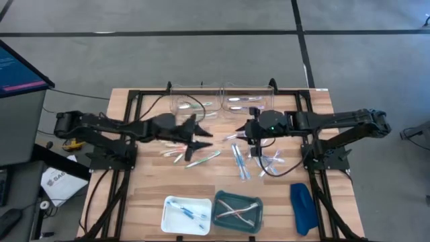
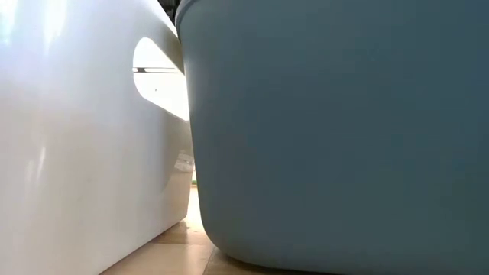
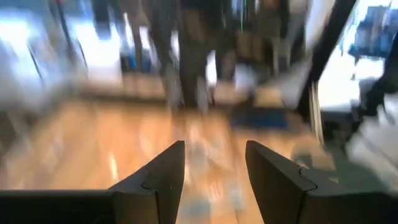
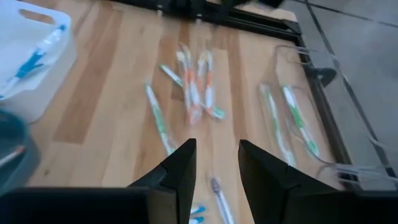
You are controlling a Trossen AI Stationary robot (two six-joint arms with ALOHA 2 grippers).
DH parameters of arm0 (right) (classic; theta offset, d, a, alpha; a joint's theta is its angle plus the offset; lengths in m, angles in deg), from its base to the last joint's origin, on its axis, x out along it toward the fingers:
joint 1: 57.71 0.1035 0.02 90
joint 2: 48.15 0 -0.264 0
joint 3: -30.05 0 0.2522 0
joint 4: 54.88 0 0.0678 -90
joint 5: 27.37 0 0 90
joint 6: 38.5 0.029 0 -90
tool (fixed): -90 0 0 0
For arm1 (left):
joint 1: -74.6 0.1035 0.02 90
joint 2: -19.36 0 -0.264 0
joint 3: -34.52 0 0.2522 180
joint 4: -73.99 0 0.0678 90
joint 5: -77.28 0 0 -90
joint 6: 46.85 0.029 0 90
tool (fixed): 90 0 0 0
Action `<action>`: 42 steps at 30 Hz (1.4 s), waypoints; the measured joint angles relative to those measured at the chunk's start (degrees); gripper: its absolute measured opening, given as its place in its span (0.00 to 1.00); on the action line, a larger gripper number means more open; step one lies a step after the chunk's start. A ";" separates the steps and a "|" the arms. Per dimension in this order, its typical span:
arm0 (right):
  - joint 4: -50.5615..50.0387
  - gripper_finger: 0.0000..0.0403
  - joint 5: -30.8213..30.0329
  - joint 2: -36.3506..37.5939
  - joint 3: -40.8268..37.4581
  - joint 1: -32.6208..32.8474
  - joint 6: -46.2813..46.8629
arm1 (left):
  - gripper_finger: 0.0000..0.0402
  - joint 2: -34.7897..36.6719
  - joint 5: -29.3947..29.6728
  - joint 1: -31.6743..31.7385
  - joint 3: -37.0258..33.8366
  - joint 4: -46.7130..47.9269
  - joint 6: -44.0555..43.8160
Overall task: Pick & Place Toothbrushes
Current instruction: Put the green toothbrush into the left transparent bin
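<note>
Two tools hang over the middle of the wooden tabletop [image 1: 148, 195]: the left tool [image 1: 201, 142] and the right tool [image 1: 240, 132] each have their fingers parted with nothing between them. Loose toothbrushes [image 1: 238, 161] lie scattered on the tabletop below and between them, with more in the two clear trays [image 1: 181, 102] at the far edge. At the near edge a white bin [image 1: 187, 214] and a teal bin [image 1: 237, 212] each hold a few, and a dark-blue oblong object [image 1: 302, 208] lies right of them.
</note>
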 joint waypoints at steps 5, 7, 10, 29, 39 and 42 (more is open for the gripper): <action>0.16 0.28 0.00 0.00 0.00 -0.33 0.00 | 0.41 -5.59 5.14 -0.96 9.16 30.67 -5.01; 0.43 0.28 0.04 0.00 0.00 -0.12 0.02 | 0.41 -7.50 7.34 -1.65 10.38 35.07 -6.84; 0.74 0.28 0.03 0.00 0.00 -0.14 0.02 | 0.41 -9.52 5.22 -2.67 10.73 35.80 -10.14; 6.22 0.28 0.05 0.50 0.11 -3.16 -1.29 | 0.41 -22.10 8.61 -8.04 10.69 35.73 -11.04; 6.16 0.28 0.01 0.42 0.11 -4.10 -2.14 | 0.41 -22.41 8.83 -6.42 10.69 35.86 -8.35; 5.76 0.28 0.01 0.09 0.09 -4.10 -2.14 | 0.41 -23.75 8.80 -6.43 10.69 35.96 -8.21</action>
